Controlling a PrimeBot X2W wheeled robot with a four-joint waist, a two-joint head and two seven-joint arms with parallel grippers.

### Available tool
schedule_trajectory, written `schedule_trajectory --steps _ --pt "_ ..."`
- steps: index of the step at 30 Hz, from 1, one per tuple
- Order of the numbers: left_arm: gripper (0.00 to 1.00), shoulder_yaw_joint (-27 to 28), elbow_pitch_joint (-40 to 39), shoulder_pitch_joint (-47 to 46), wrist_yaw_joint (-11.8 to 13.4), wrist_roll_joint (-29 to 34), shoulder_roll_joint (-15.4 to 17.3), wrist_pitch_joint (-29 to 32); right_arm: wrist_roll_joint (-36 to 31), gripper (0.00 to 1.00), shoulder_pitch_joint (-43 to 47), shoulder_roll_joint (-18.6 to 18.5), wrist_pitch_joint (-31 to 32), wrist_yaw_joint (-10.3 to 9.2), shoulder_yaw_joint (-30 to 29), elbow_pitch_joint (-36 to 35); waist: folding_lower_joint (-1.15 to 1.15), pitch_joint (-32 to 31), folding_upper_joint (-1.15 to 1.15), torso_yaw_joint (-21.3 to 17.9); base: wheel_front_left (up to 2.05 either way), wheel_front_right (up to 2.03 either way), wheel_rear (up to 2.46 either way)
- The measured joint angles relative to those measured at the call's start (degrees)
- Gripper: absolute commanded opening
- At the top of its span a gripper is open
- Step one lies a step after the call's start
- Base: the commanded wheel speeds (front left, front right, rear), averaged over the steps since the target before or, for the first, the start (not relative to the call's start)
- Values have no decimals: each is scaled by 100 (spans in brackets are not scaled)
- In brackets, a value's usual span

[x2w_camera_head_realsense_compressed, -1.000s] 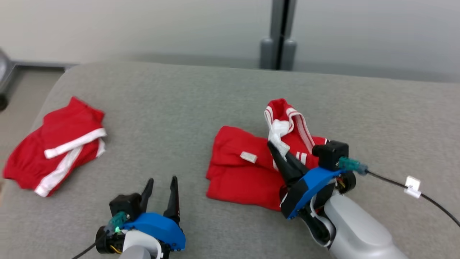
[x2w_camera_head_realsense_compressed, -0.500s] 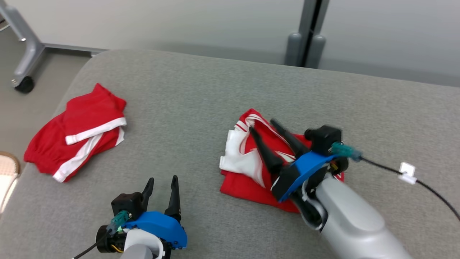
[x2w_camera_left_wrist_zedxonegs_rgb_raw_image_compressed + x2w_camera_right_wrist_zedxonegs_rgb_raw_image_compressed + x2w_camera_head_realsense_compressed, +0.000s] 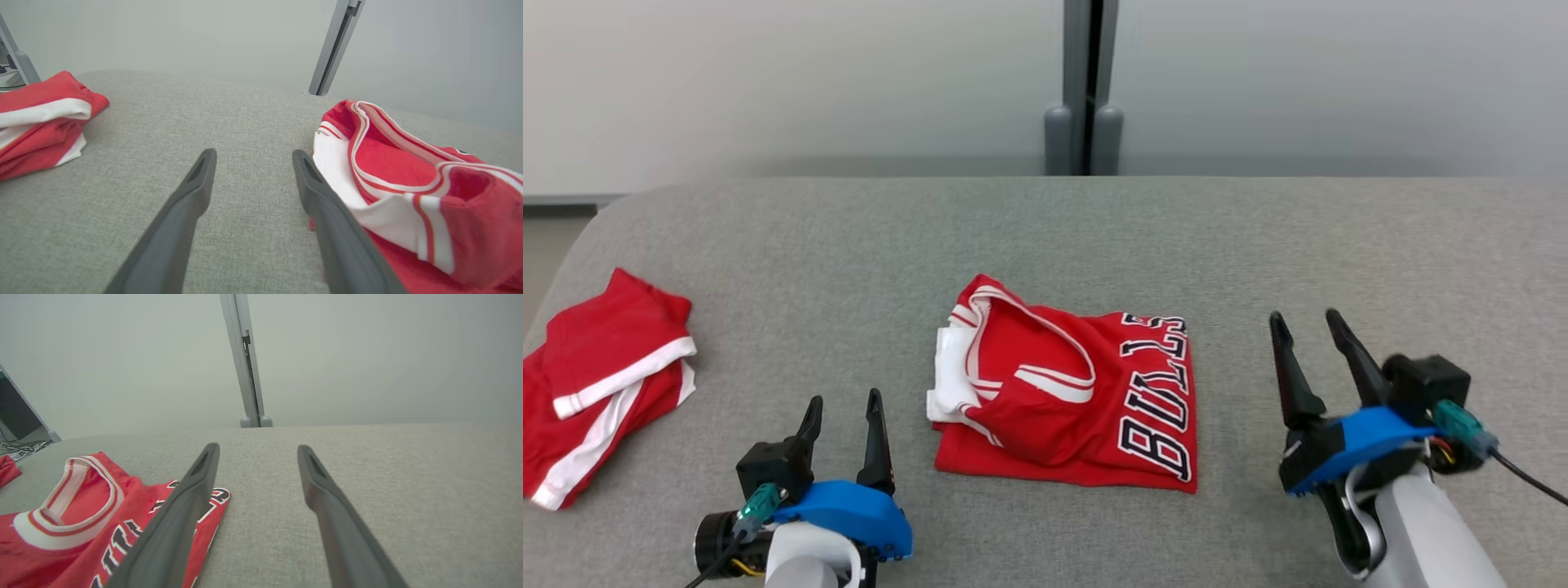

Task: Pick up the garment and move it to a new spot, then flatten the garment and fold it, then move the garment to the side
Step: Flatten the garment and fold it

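**Head view: jersey folded at centre, both grippers open and empty**

The head view shows a red jersey (image 3: 1078,400) lying folded on the grey padded surface (image 3: 1045,237), about midway between the two arms. Its dark, white-edged lettering faces up on the right part. The white-trimmed neck opening and a strip of white lining lie on the left part.

The left gripper (image 3: 844,398) sits low, just beside the jersey's near left corner. Its fingers are spread wide with nothing between them. In the left wrist view one finger crosses the jersey's white edge; whether the two touch cannot be told.

The right gripper (image 3: 1304,315) stands to the right of the jersey, apart from it. Its fingers are also spread wide and grasp nothing. In the right wrist view bare grey fabric shows between them, and the jersey's lettered corner lies at the lower left.

A second garment (image 3: 600,384), red with white bands, lies bunched at the surface's left edge, well apart from the jersey. A grey post (image 3: 1085,82) rises behind the surface. A black cable (image 3: 1531,483) trails from the right wrist.
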Motion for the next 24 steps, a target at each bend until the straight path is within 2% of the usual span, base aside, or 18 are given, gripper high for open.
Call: schedule_trajectory --steps 3,10,17,24 --pt "100 116 -34 134 26 170 -2 -1 -30 100 272 0 0 0 -175 -14 0 -127 0 -131 0 0 0" --pt "100 331 -71 561 24 519 0 0 -16 100 845 9 0 0 -167 63 -1 -462 0 -352 0 0 0" --pt "100 456 -193 829 44 538 0 -1 -14 100 1138 10 0 0 -168 134 -1 -660 0 -507 0 0 0" --pt "100 453 -219 915 49 532 -1 -1 0 100 1175 10 0 0 -163 210 -1 -708 0 -504 0 0 0"
